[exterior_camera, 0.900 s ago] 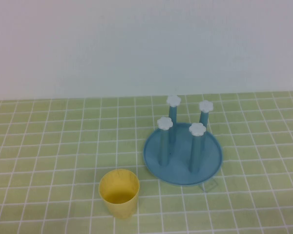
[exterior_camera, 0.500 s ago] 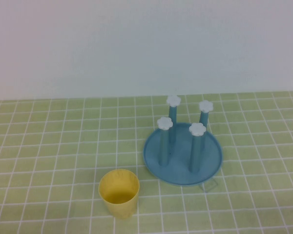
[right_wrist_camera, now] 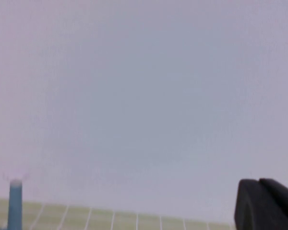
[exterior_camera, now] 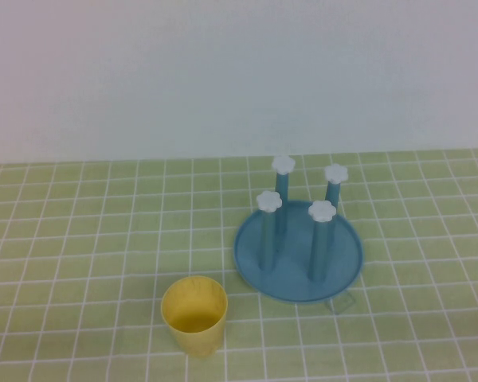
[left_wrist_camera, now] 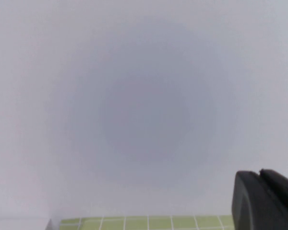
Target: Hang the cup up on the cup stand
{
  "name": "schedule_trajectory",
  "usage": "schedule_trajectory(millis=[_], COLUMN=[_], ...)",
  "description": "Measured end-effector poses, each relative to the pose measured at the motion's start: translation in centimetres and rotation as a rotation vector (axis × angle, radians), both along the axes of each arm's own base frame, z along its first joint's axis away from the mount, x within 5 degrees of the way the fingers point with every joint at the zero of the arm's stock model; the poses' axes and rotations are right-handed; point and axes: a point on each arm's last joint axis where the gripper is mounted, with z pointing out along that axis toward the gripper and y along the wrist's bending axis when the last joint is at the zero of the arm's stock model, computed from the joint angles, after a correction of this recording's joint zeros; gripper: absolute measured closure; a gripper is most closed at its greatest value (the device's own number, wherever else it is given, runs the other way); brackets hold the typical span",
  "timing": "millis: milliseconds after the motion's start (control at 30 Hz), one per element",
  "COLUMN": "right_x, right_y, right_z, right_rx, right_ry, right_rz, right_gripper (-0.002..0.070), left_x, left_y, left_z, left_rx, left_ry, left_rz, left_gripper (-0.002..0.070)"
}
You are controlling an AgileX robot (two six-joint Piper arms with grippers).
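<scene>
Cup stand [exterior_camera: 298,256]: round blue dish base with four upright blue pegs, each with a white flower cap. Stands on the green grid-patterned desk [exterior_camera: 80,239], well clear of both sets of fingers. No peg carries anything. One peg shows at the edge of the right wrist view, far ahead of the right fingers.

Cup [exterior_camera: 194,313]: pale-yellow tapered tumbler, no handle. Upright, mouth up, on the desk near the stand's base but not touching it. Out of reach of either set of fingers; neither wrist view shows it.

Left gripper [left_wrist_camera: 266,201]: absent from the high view. Its dark fingers appear only at the corner of the left wrist view, drawn together with nothing between them, aimed at the blank wall with a strip of desk below.

Right gripper [right_wrist_camera: 265,203]: absent from the high view. Dark fingers pressed together, holding nothing, likewise facing the wall.

Change since the earlier high views: none. Cup, stand and desk lie exactly as before; no arm has entered.

Status, as judged: task not begun. Cup must first be approached and gripped, then inverted over a peg.
</scene>
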Motion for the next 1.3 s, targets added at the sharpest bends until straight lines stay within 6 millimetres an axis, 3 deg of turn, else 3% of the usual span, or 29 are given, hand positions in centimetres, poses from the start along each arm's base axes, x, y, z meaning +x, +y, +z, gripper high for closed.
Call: schedule_trajectory(millis=[200,633,767,867,967,1100,1300], right_x=[-0.4,-0.5,-0.4,-0.6,-1.2,-2.3,-2.0], right_y=[0.1,0.1,0.0,0.0,-0.1,-0.3,-0.3], right_z=[1.5,1.9,1.7,2.8,5.0,7.1,7.4], right_rx=[0.004,0.015,0.001,-0.007,-0.031,-0.043,0.002], right_ry=[-0.169,-0.215,-0.16,-0.082,-0.057,0.018,0.251], right_rz=[0.014,0.013,0.006,-0.004,-0.016,-0.034,-0.021], right_gripper=[0.0678,0.0678,0.0678,0.0678,0.0678,0.0678,0.0678], left_x=[-0.2,-0.5,-1.5,-2.8,-3.3,-2.3,-0.1], left_y=[0.1,0.4,0.1,-0.1,-0.2,-0.4,-0.8], left_z=[0.7,1.7,5.6,8.5,10.3,10.5,10.1], left_rx=[-0.001,-0.225,-0.124,-0.074,-0.071,-0.067,-0.163], left_ry=[-0.081,-0.181,-0.2,-0.176,-0.1,0.193,0.315], left_rz=[0.008,-0.02,-0.032,-0.035,-0.042,-0.051,-0.097], left_gripper=[0.0676,0.0676,0.0676,0.0676,0.0676,0.0676,0.0677])
